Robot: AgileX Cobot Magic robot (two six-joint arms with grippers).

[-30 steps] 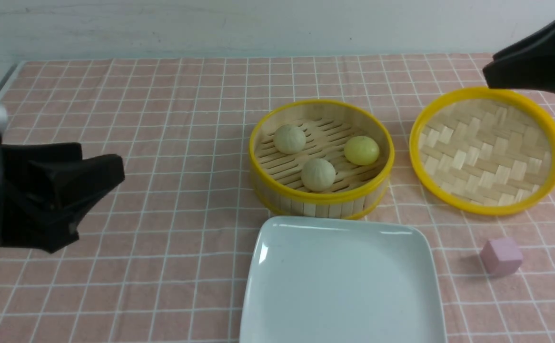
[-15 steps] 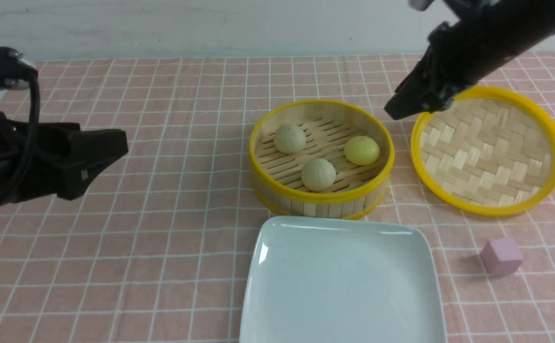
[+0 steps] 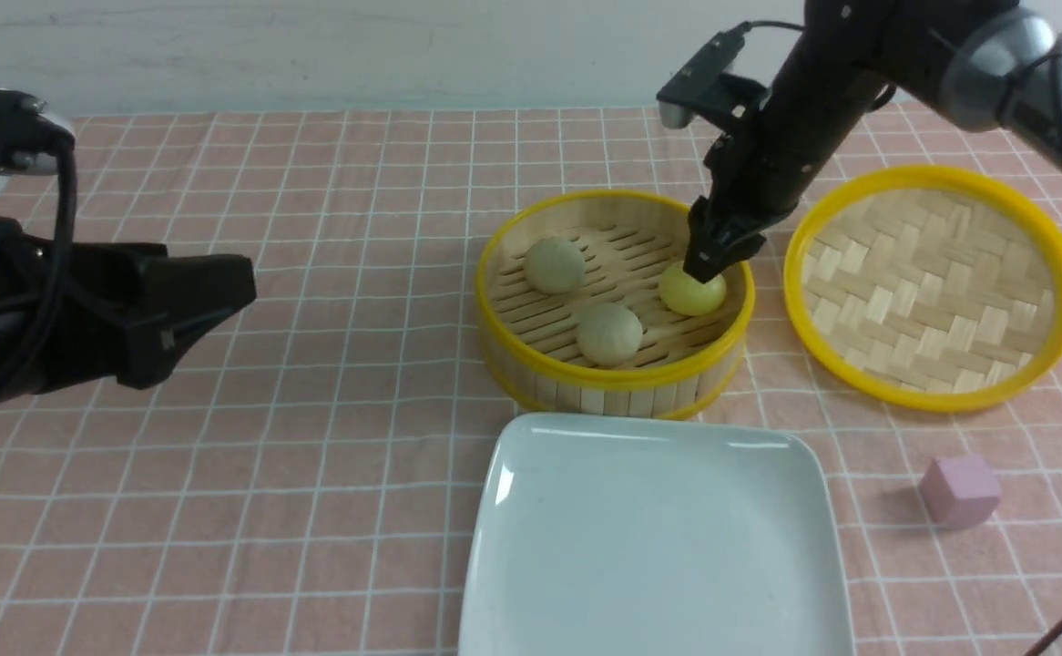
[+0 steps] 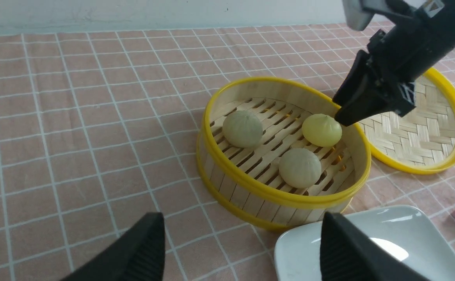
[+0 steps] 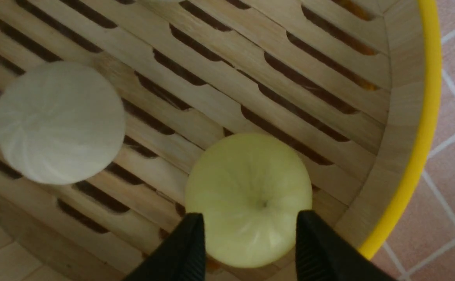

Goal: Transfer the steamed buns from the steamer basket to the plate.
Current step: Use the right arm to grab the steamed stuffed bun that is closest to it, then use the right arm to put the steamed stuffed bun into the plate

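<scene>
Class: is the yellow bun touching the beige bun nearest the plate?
Apart. The front view shows slatted floor between the yellow bun and that beige bun.

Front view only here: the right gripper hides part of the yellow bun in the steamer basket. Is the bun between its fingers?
Observer: Not yet. In the right wrist view the right gripper is still above the yellow bun, jaws open.
Operator: Gripped?
Observer: Not visibly; the bun looks round and unsquashed on the steamer basket floor.
Operator: And the other arm?
Observer: Its wrist view shows the left gripper open, empty, facing the basket.
</scene>
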